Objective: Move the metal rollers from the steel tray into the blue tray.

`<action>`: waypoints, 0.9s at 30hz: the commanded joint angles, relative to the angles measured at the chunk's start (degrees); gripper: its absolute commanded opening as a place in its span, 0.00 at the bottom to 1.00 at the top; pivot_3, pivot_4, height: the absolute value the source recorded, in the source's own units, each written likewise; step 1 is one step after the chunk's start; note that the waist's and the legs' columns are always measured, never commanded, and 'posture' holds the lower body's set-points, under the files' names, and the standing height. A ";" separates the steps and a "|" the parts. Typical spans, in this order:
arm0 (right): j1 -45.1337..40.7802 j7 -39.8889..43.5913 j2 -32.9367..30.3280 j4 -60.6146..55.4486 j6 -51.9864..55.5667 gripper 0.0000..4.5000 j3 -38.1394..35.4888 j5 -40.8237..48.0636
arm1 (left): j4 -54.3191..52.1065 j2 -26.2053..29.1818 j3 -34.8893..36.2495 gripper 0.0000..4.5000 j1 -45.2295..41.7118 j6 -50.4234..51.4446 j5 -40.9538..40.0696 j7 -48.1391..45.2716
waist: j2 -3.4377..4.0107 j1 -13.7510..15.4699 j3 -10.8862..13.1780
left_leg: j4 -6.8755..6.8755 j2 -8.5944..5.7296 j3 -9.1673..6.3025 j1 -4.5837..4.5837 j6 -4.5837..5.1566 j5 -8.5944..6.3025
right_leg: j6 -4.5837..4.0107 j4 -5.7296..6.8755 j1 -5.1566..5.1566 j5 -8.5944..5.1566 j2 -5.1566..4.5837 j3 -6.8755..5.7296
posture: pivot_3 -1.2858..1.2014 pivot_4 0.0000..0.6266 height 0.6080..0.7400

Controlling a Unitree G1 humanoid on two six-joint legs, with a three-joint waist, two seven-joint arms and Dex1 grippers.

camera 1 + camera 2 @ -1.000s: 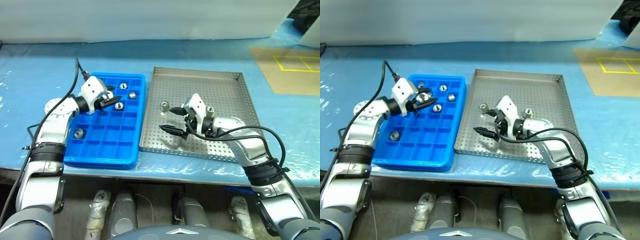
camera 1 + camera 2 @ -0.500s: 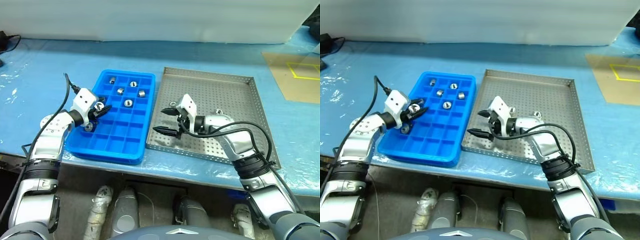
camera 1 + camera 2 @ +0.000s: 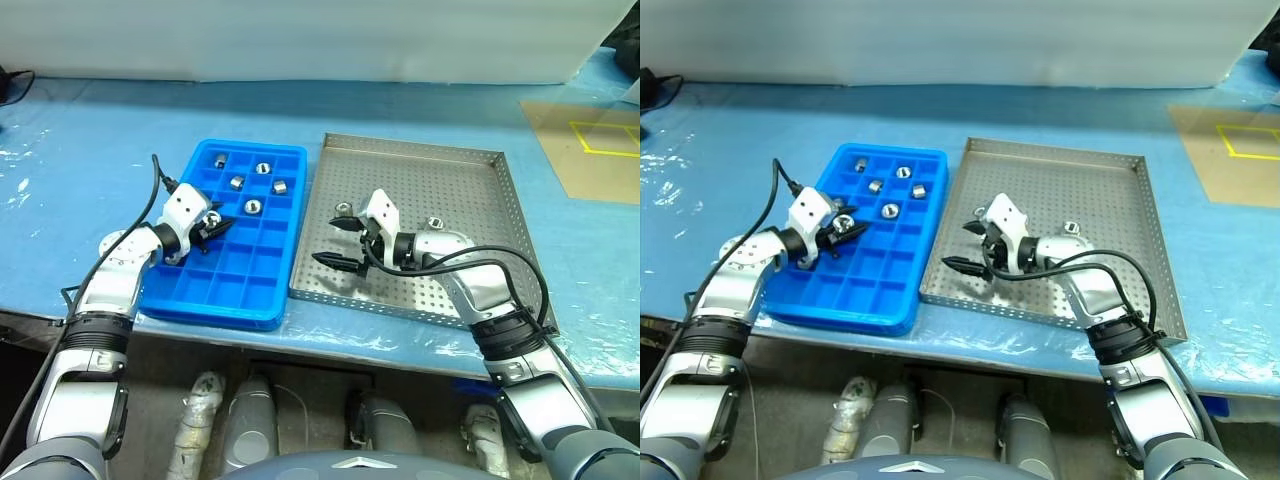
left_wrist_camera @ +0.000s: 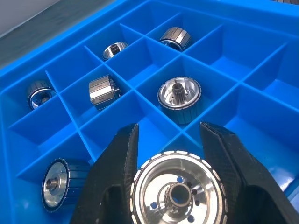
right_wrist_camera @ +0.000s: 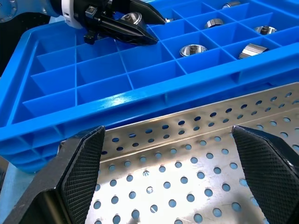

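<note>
Left gripper (image 4: 170,186): we clamp a metal roller (image 4: 176,189) above the blue tray (image 3: 285,275).
Right gripper (image 3: 345,243): our fingers spread wide, empty, above the steel tray (image 3: 470,190).

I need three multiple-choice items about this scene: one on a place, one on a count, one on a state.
1. The left gripper is
A. over the blue tray
B. over the steel tray
C. beside both trays

2. Metal rollers lying in the steel tray:
A. none
B. two
C. six

3. The right gripper is
A. shut on a roller
B. open, empty
C. shut, empty

Key:
1 A: the left gripper, holding a roller, hangs over the blue tray.
2 B: two metal rollers lie on the steel tray.
3 B: the right gripper has its fingers wide apart.
</note>
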 commanded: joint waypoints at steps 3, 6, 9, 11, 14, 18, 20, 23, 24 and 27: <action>0.29 -0.45 0.19 -2.93 -0.33 1.00 -1.37 0.39 | 0.39 -0.11 -0.71 0.39 -1.60 -0.29 0.08 -0.06 | 0.00 0.01 0.00 | 0.00 0.00 0.00 0.00 -0.01 0.01 | 0.00 0.01 0.00 0.00 0.00 0.00 | 0.54 0.24 1.00; 0.52 -0.99 0.25 -2.99 -0.41 1.00 -1.43 0.23 | 0.84 -0.21 -0.15 0.39 -2.20 -0.91 -1.03 -0.88 | 0.00 0.01 0.00 | 0.00 0.00 0.00 -0.01 -0.01 0.01 | 0.00 0.00 0.00 0.00 0.00 0.00 | 0.54 0.24 1.00; 0.79 -1.68 0.45 -2.96 -0.63 1.00 -1.43 -0.07 | 2.41 0.02 -0.10 0.61 -2.95 -1.07 -1.45 -1.94 | 0.00 -0.02 0.00 | 0.00 -0.01 0.00 -0.01 -0.01 0.01 | 0.00 0.00 -0.01 0.00 0.01 0.00 | 0.53 0.24 1.00; 0.93 -1.81 0.45 -3.12 -0.58 1.00 -1.53 -0.03 | 2.63 0.06 -0.30 0.76 -3.03 -1.08 -1.33 -2.29 | 0.00 -0.03 0.00 | 0.00 0.00 0.00 -0.01 -0.01 0.01 | 0.00 0.00 -0.01 0.00 0.01 0.00 | 0.53 0.24 1.00; 1.07 -1.92 0.29 -3.32 -0.50 1.00 -1.63 0.02 | 4.45 0.08 -0.38 0.99 -4.11 -1.46 0.51 0.38 | 0.00 -0.06 0.00 | 0.00 -0.01 0.00 -0.01 -0.01 0.01 | 0.00 0.00 -0.02 0.00 0.02 0.00 | 0.53 0.24 1.00; 1.32 -2.07 0.25 -3.58 -0.39 1.00 -1.61 0.01 | 4.13 -0.22 -0.11 0.99 -5.01 -1.97 -0.58 -0.45 | 0.00 -0.08 0.00 | 0.00 0.00 0.00 -0.01 -0.01 0.01 | 0.00 0.00 -0.01 0.00 0.01 0.00 | 0.53 0.24 1.00; 1.49 -2.24 0.26 -3.81 -0.26 1.00 -1.56 -0.01 | 2.78 -0.88 0.11 0.99 -5.72 -1.81 -1.66 -0.88 | 0.00 -0.08 0.00 | 0.00 0.00 0.00 -0.02 -0.01 0.01 | 0.00 0.00 -0.02 0.00 0.01 0.00 | 0.53 0.24 1.00; 1.83 -2.67 0.02 -4.22 -0.10 1.00 -1.83 -0.09 | -0.89 -2.76 -0.01 0.99 -7.40 -0.64 -4.16 -2.11 | 0.00 0.07 0.00 | 0.00 0.00 0.00 -0.04 -0.01 0.01 | 0.00 -0.01 -0.02 0.00 0.00 -0.01 | 0.52 0.24 1.00; 1.92 -2.75 -0.08 -4.30 -0.12 1.00 -1.91 -0.13 | -1.47 -3.15 -0.05 0.99 -7.74 -0.28 -4.54 -2.23 | 0.00 0.06 0.00 | 0.00 0.00 0.01 -0.04 -0.01 0.01 | 0.00 -0.01 -0.01 0.00 -0.02 -0.01 | 0.52 0.24 1.00; 2.72 -3.51 -0.61 -5.58 0.55 1.00 -2.60 0.04 | -1.71 -5.05 -0.16 0.99 -11.01 0.96 -6.04 -2.69 | 0.00 -0.03 0.00 | 0.04 -0.01 0.01 -0.05 -0.01 0.01 | 0.00 0.00 -0.01 0.00 -0.03 0.00 | 0.50 0.24 1.00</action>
